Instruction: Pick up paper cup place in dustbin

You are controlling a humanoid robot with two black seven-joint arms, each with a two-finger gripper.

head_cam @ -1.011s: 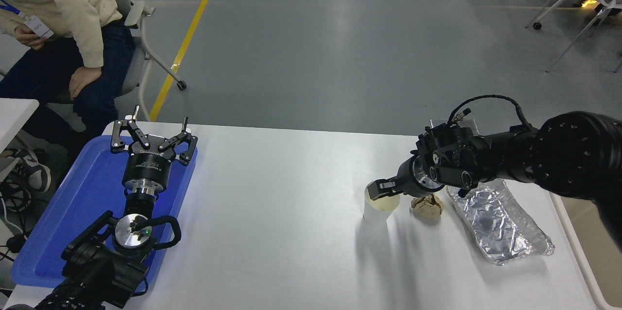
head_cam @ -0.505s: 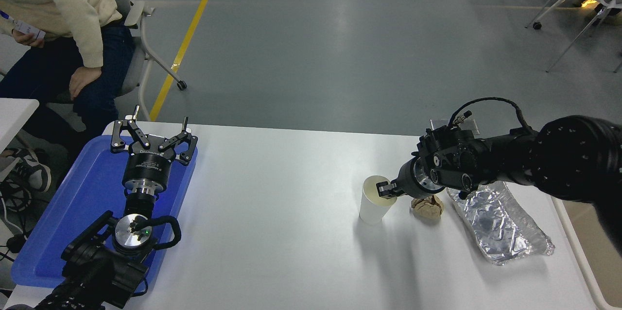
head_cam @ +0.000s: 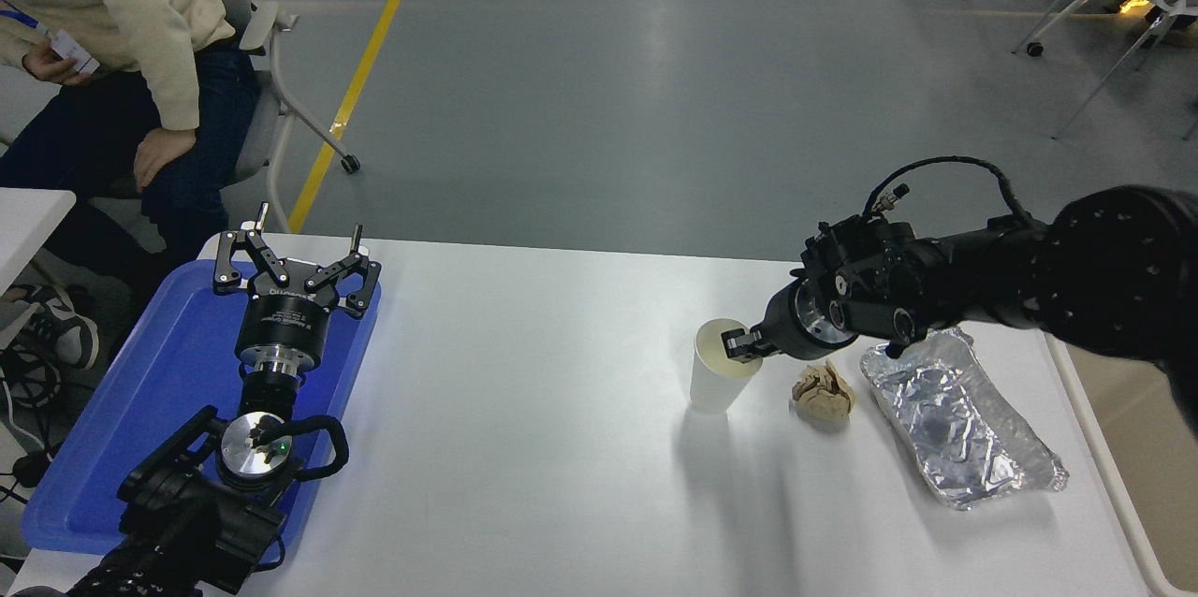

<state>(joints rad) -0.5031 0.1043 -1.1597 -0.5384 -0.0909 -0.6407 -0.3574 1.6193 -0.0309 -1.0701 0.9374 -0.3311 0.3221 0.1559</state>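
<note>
White table [head_cam: 524, 447], largest to smallest. Dustbin [head_cam: 1137, 447] beyond the right edge, receiving waste. Left gripper [head_cam: 295, 265] parked over the blue tray [head_cam: 159, 391] at the left edge, fingers spread. Right gripper [head_cam: 739, 344] pinches the rim of the paper cup [head_cam: 716, 382], right of centre, apparently lifted for carrying.
</note>
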